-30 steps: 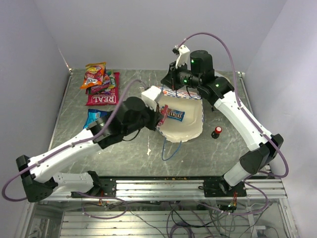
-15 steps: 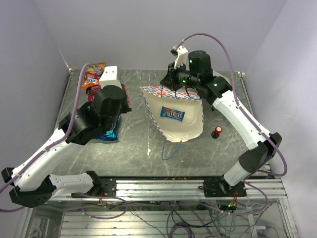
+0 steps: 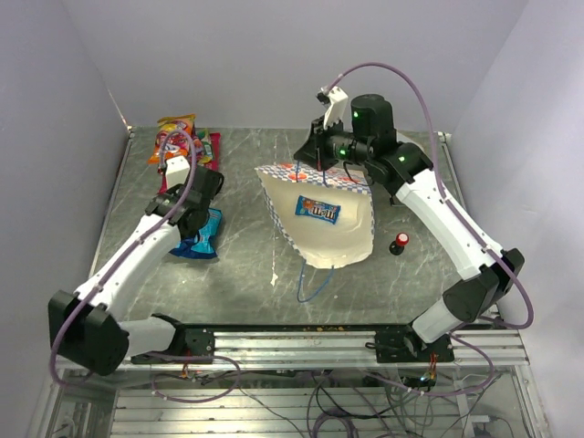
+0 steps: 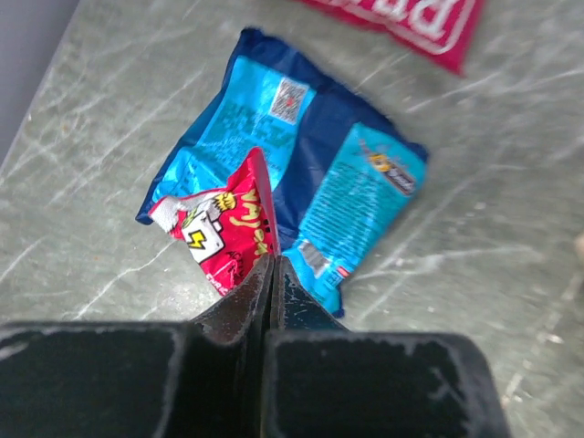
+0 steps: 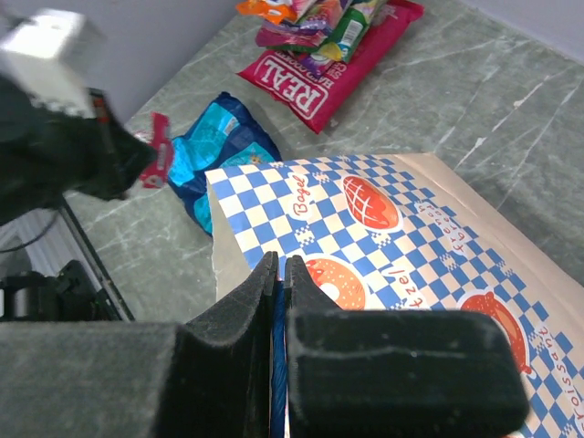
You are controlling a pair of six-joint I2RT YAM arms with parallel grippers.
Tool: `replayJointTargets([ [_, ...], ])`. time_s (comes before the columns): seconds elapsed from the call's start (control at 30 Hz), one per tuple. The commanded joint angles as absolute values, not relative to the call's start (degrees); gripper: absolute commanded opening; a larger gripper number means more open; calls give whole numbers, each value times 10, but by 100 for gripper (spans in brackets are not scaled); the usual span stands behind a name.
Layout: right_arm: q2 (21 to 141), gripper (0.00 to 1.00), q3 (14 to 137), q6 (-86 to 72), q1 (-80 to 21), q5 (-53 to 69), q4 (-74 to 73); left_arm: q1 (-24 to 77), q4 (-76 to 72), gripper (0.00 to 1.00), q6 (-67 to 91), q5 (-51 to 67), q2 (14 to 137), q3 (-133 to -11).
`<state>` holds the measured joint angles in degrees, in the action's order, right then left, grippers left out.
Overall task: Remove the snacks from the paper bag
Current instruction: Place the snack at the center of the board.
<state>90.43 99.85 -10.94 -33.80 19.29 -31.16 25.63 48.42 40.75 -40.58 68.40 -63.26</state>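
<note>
**Top view.** The bag [image 3: 321, 242] lies open at the centre of the table [image 3: 246, 274], cream inside up. In it sits a blue m&m's packet [image 3: 318, 209], and that name is readable. My right pincer [image 3: 316, 162] is at the bag's upper rim with its jaws together. My left pincer [image 3: 193, 217] is left of centre, above a blue packet [image 3: 205, 242]. An orange packet [image 3: 173, 128] tops the pile at upper left, its print too small to read. A knob [image 3: 400, 243] stands just right of the bag.

**Left wrist.** My jaws are squeezed tight on the edge of a red packet [image 4: 224, 233]. It bears a yellow lightning bolt and yellow script I cannot make out. Under it lies a blue packet, whose fine print is too small to read. At upper right is the REAL bar [image 4: 411, 18], its white letters cut off by the frame.

**Right wrist.** My fingers are pressed together on the bag's blue cord [image 5: 276, 365]. The checkered outside reads "Bagel" among red-orange roundels. Near the top edge the bar's white "REAL" is plain. At left, my other pincer holds the red packet beside the blue one.
</note>
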Motion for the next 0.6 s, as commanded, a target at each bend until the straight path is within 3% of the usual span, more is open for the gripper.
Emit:
replayJointTargets([
  [0.0, 878, 0, 984, -130, -337, 225, -302, 199, 386, 7, 372, -359, 715, -580],
  [0.37, 854, 0, 960, -149, -338, 240, -292, 127, 314, 7, 338, -298, 805, -519],
  [0.57, 859, 0, 966, -156, -339, 247, -293, 116, 345, 7, 327, -350, 838, -540],
])
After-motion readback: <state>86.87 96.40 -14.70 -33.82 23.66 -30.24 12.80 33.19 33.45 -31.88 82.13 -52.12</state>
